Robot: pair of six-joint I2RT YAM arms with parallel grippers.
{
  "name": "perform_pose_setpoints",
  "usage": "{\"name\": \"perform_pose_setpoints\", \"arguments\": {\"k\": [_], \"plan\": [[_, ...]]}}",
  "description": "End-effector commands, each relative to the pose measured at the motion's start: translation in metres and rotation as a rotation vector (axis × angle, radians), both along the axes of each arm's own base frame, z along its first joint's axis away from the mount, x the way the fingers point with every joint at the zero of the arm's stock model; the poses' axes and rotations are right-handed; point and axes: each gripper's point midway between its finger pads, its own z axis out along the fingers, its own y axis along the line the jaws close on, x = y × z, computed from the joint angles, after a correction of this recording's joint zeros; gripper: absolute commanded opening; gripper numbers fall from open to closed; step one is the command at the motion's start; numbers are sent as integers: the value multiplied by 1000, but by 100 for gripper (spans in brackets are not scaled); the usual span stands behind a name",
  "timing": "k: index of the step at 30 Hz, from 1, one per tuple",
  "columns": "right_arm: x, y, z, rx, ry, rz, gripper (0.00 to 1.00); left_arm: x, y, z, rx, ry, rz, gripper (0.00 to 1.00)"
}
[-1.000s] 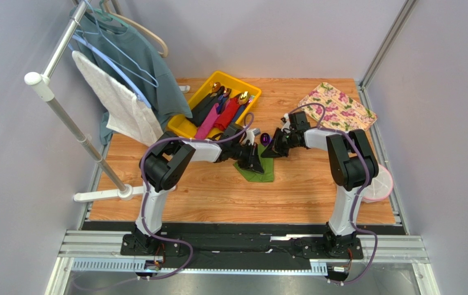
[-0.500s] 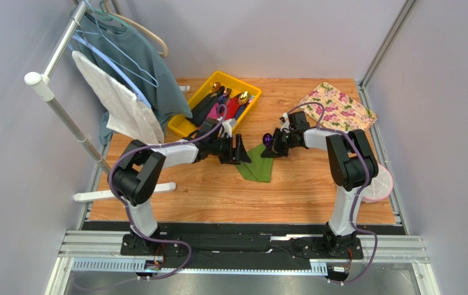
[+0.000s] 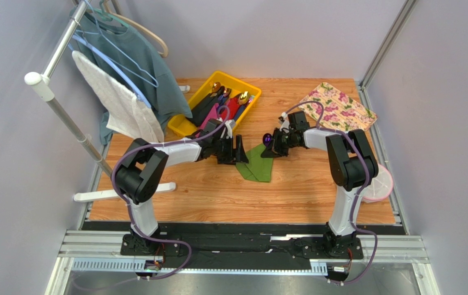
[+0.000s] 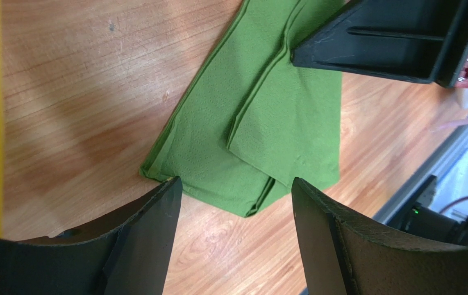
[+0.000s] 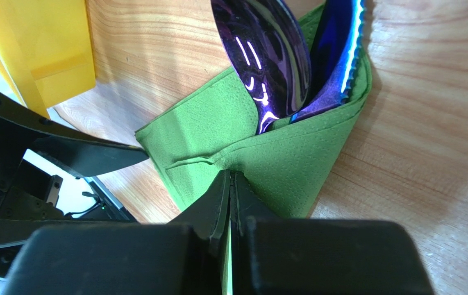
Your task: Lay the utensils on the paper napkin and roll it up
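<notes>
The green paper napkin (image 3: 258, 165) lies folded over on the wooden table, wrapped around two utensils. A shiny purple spoon head (image 5: 267, 49) and a blue serrated blade (image 5: 336, 55) stick out of its far end. My right gripper (image 5: 230, 178) is shut, pinching a raised fold of the napkin (image 5: 279, 153). My left gripper (image 4: 233, 184) is open just off the napkin's (image 4: 267, 123) near edge, touching nothing. From above, the left gripper (image 3: 241, 149) stands left of the napkin and the right gripper (image 3: 274, 147) at its upper end. More utensils (image 3: 224, 107) lie in the yellow tray (image 3: 252, 83).
A clothes rack (image 3: 52, 92) with a grey shirt and a white towel (image 3: 119, 104) stands at the left. A cream floral mat (image 3: 338, 107) lies at the back right. A round white and pink object (image 3: 379, 184) sits by the right edge.
My left gripper opened and drew back off the napkin toward the yellow tray, its elbow swinging left. The right gripper stayed shut on the napkin.
</notes>
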Motion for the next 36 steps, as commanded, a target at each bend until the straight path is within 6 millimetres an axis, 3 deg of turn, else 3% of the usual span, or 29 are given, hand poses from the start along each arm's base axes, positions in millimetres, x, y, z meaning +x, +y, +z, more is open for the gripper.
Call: {"name": "perform_pose_setpoints", "arguments": {"k": [1,6,10,13,23,29,36], "plan": [[-26,-23,-42,-171,76,26,0,2,16,-23,143,32,72,75],[-29,-25,-41,-192,68,40,0,3,20,-14,198,7,107,75],[-30,-25,-42,-199,65,46,0,13,42,-4,314,-88,141,79],[-30,-25,-41,-197,63,49,0,13,47,-4,351,-123,135,80],[-31,-26,-42,-203,63,48,0,18,11,-25,275,-128,84,77],[-30,-25,-40,-197,79,39,0,6,-17,-38,120,13,63,71],[-28,-25,-40,-198,76,36,0,3,-54,-12,-100,19,-18,65]]}}
